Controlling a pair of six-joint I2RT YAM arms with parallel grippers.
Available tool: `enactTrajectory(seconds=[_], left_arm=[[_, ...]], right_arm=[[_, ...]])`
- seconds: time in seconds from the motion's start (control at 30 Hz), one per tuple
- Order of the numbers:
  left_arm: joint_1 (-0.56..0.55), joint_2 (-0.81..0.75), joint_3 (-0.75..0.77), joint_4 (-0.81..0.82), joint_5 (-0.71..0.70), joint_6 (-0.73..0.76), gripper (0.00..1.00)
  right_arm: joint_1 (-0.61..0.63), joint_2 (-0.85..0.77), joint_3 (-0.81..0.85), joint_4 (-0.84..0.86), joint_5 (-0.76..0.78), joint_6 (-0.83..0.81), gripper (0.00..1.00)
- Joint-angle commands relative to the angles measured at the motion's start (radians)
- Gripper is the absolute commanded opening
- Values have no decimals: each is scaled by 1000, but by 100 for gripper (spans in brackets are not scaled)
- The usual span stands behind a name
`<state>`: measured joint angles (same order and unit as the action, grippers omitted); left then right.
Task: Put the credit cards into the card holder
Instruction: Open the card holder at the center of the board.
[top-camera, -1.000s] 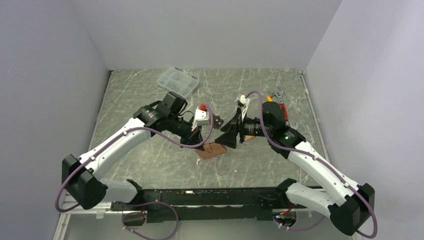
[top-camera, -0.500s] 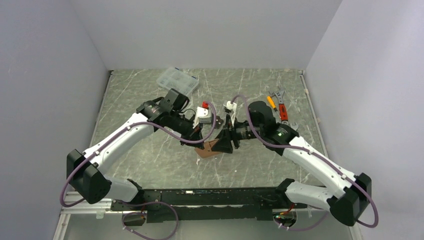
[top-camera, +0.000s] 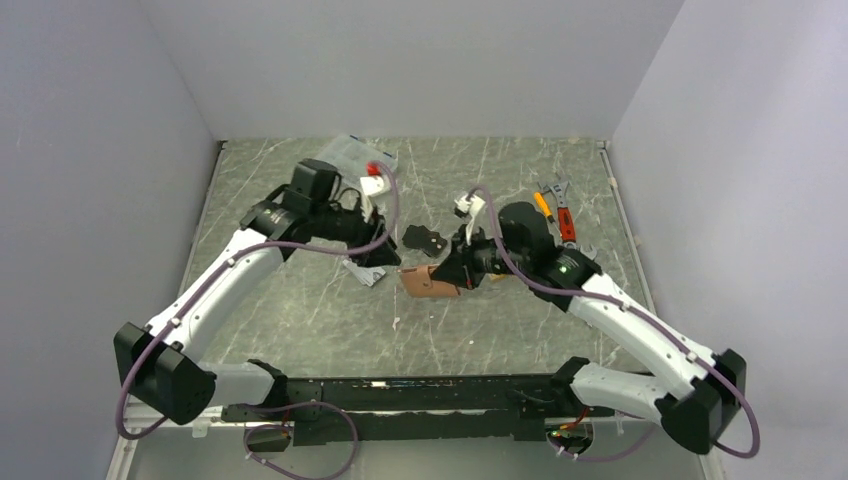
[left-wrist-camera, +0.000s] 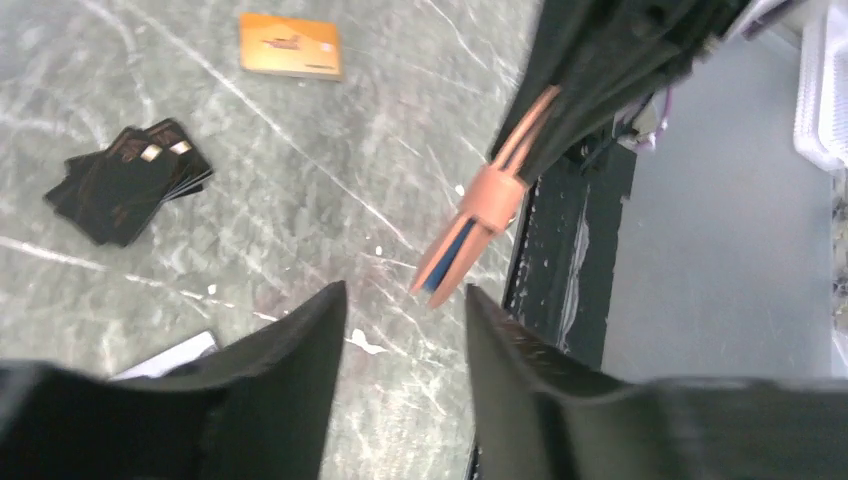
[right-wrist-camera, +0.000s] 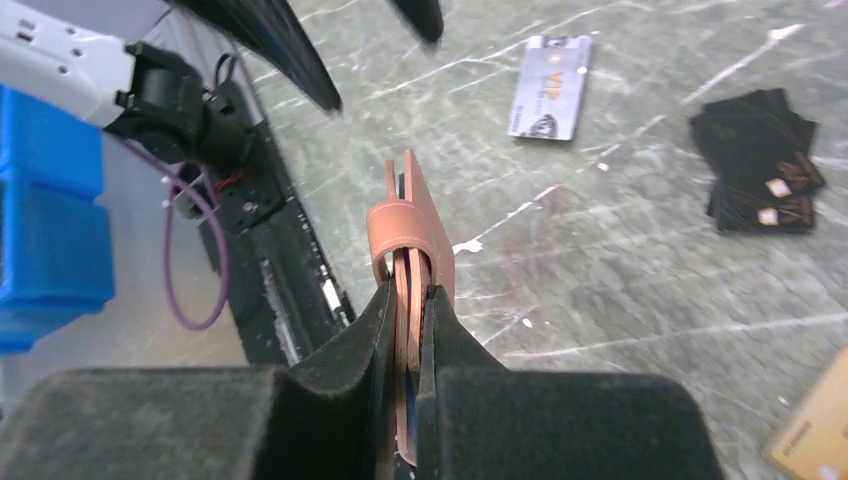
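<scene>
Right claw (right-wrist-camera: 408, 300) clamps the flat pinkish-brown leather card holder (right-wrist-camera: 412, 235), an unidentifiable dark-blue edge (left-wrist-camera: 446, 264) inside; left claw (left-wrist-camera: 402, 295) parted, empty.

Near the middle of the table (top-camera: 300, 320), the card holder (top-camera: 425, 284) is held on edge between the right gripper's (right-wrist-camera: 408, 295) fingers. Just behind it lies a fanned stack of cards (top-camera: 424, 240). A single card (top-camera: 364, 272) lies flat to its left; another card (left-wrist-camera: 290, 45) lies right of the stack. A compartment box (top-camera: 345, 152) sits at the back left, hand tools (top-camera: 556, 208) at the back right.
</scene>
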<state>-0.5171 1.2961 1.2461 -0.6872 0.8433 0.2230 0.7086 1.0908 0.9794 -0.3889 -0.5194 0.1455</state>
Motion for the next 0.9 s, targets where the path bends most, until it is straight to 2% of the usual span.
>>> enactTrajectory(seconds=[0.0,0.03,0.07,0.1,0.17,0.3,0.5,0.63,0.7,0.77,0.87], left_arm=[[111,-17,-47,180,85,-207,66],[134,-19,-65,207,110,-254,68],[151,-25,-94,251,135,-298,75],[169,-33,-125,300,161,-343,90],[186,-36,-173,372,194,-409,98],[203,-40,-264,510,246,-544,99],[232,-47,-388,866,331,-841,99],[276,-43,-521,1364,383,-1253,99],[291,-37,-576,1623,372,-1405,99],[293,-38,-583,1706,367,-1443,99],[295,-35,-577,1737,363,-1461,99]], right_arm=[[-4,-147,-147,248,182,146,0],[-4,-167,-189,313,217,201,0],[-3,-185,-228,384,240,258,0],[-5,-198,-261,444,271,314,0],[-5,-223,-314,552,313,443,0],[-3,-234,-337,743,373,586,0],[-1,-211,-418,1033,490,809,0],[3,-145,-426,1115,506,890,0],[6,-104,-435,1192,502,924,0],[12,-59,-431,1249,495,958,0],[34,5,-430,1334,496,997,0]])
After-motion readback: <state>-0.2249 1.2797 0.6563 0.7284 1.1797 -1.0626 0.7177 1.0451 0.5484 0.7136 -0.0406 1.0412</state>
